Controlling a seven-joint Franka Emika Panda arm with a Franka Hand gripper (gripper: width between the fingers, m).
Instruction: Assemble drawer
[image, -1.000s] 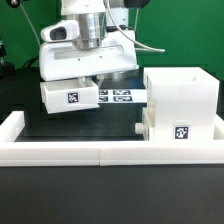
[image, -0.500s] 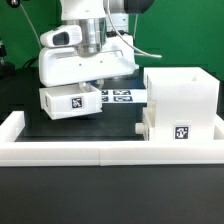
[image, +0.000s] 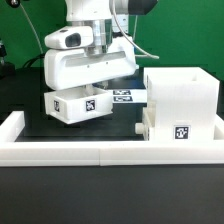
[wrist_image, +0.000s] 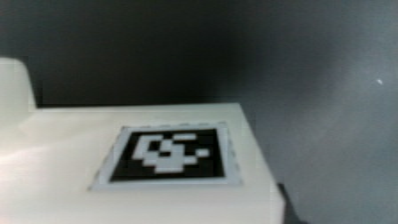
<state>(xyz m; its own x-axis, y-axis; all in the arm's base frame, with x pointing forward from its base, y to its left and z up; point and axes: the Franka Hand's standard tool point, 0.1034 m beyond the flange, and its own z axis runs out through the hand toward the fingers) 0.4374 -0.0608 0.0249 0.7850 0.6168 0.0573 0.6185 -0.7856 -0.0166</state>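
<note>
Honestly, my gripper (image: 95, 88) hides its fingertips inside the tilted tray (image: 78, 104) it's clamped on; wrist cam shows only a blurry tag (wrist_image: 173, 155).

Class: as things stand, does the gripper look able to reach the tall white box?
Probably yes. Only the flat marker board lies between the gripper and the box, which stands unobstructed on the exterior view's right. But a tilted tray sits under the gripper, perhaps held.

A low white wall (image: 90, 150) borders the black surface (image: 115, 127) (marker board (image: 125, 96) lying behind).
</note>
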